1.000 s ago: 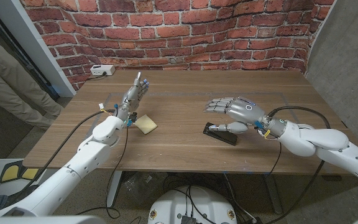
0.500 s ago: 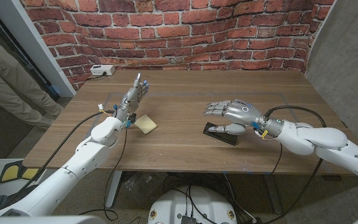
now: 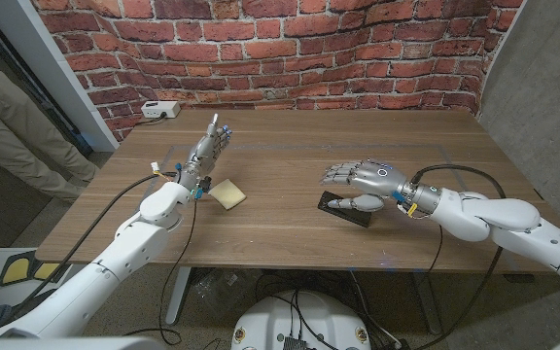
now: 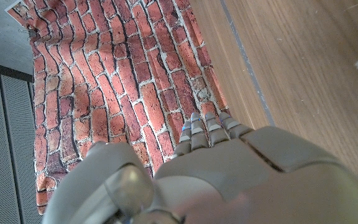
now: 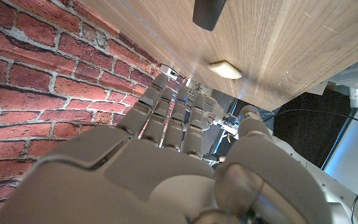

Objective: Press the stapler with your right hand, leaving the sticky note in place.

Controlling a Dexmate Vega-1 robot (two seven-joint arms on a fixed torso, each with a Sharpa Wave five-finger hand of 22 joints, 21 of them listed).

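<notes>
- Wooden table before a red brick wall: the black stapler lies near the front edge, right of centre, with the yellow sticky note well apart to its left.
- Judged from the head view, the press looks to be just starting or about to start: the right hand is poised palm down over the stapler's far end, its thumb in the air above the stapler and not yet touching it.
- The stapler's arm is not yet being pushed down in these pictures, so the press itself should be counted as not yet confirmed.
- Fingers of the right hand are extended and only slightly curled, reaching left beyond the stapler; they grip nothing.
- Seen from the right wrist, the same hand shows straight fingers, with an end of the stapler and the sticky note on the table beyond them.
- On the far left side, the left hand is held level, thumb up, with fingers pointing toward the wall, and holds nothing; it is just beside the sticky note but apart from it.
- That note lies undisturbed on the wood, as the task demands.
</notes>
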